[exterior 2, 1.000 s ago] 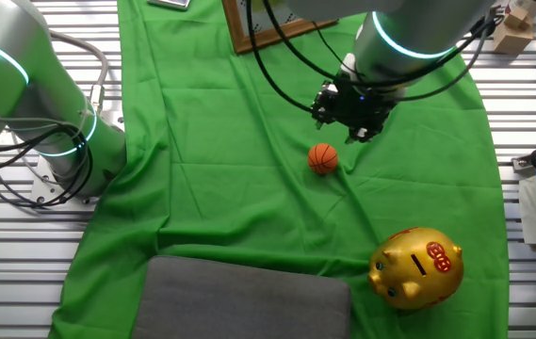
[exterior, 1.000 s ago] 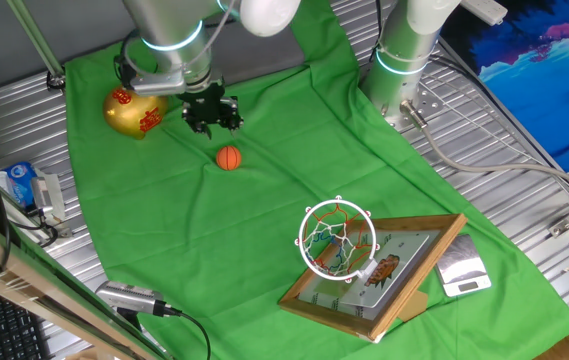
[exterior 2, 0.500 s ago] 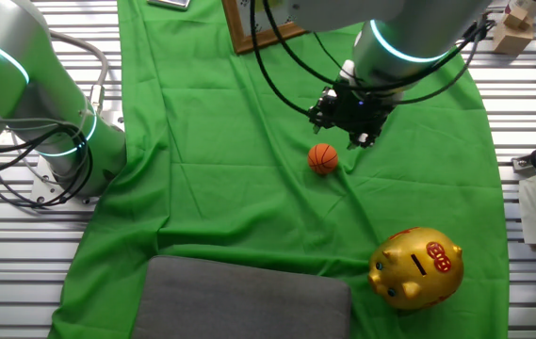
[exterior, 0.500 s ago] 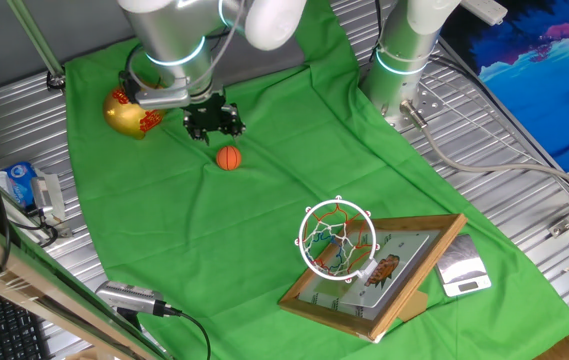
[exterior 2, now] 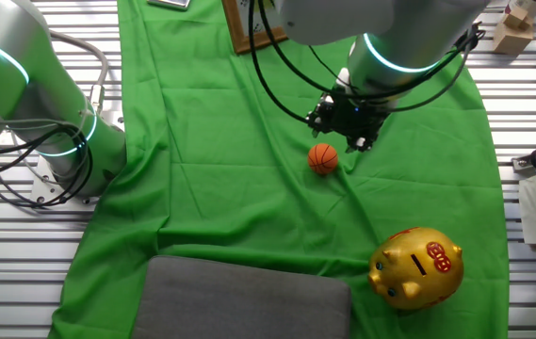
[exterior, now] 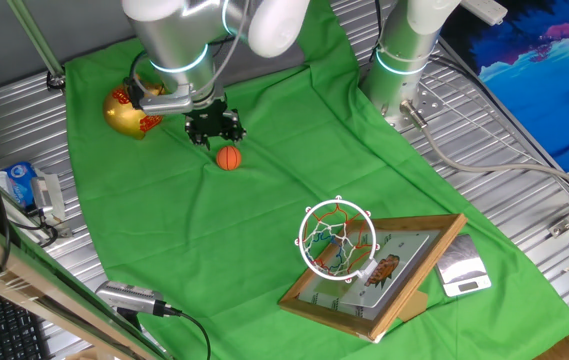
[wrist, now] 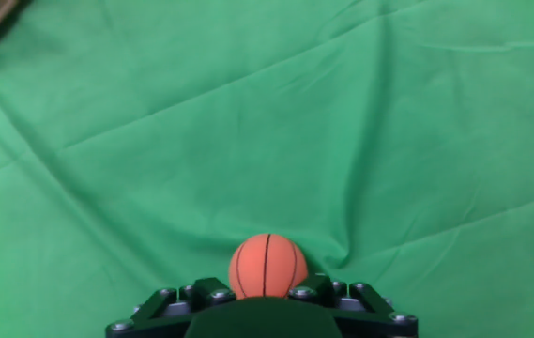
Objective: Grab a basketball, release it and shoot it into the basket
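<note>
The small orange basketball (exterior: 228,158) lies on the green cloth (exterior: 264,200), also visible as the basketball (exterior 2: 323,158) from the other side. My gripper (exterior: 212,127) hangs just above and beside it, apart from it, jaws spread. In the hand view the basketball (wrist: 267,266) sits low in the middle, right in front of the gripper (wrist: 265,293), between its dark fingers (wrist: 212,293). The gripper is open and holds nothing. The basket (exterior: 337,240), a white ring with a white net on a wood-framed backboard (exterior: 404,285), stands at the cloth's near right.
A gold piggy bank (exterior: 129,110) stands just left of the arm, seen also as the piggy bank (exterior 2: 416,266). A second robot base (exterior: 404,60) rises at the back right. A grey pad (exterior 2: 249,299) lies on the cloth. A small scale (exterior: 461,268) sits beside the backboard.
The gripper has moved down towards the basketball and now hangs close over it. The ball has not moved.
</note>
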Motion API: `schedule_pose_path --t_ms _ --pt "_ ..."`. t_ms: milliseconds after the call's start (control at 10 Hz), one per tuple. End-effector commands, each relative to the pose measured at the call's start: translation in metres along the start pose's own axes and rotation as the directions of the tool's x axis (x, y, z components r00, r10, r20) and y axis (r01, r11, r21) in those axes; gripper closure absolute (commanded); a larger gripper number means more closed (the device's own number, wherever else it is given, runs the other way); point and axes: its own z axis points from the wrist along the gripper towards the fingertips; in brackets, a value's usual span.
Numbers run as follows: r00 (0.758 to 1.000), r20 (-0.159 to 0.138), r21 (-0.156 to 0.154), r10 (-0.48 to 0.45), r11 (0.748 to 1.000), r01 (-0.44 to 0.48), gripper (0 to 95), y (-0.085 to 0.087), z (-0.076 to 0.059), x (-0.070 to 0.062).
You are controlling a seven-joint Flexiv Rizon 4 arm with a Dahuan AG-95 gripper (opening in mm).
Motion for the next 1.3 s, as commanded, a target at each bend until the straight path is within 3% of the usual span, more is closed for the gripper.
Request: schedule_pose_path --t_ms 100,300,400,900,1300 --pt "1.0 0.003 -0.001 -0.017 1.0 0.017 19.0 -0.004 0.0 -0.001" --pt "1.0 0.023 -0.002 -0.022 1.0 0.022 19.0 -0.009 0.004 -0.003" --pt "0.999 0.028 -0.003 -0.021 1.0 0.021 0.0 -0.011 0.005 -0.004" --pt "0.999 0.03 -0.002 -0.027 1.0 0.027 0.0 -0.024 0.011 -0.011" --pt "0.999 0.025 0.0 -0.029 1.0 0.029 0.0 -0.025 0.012 -0.013"
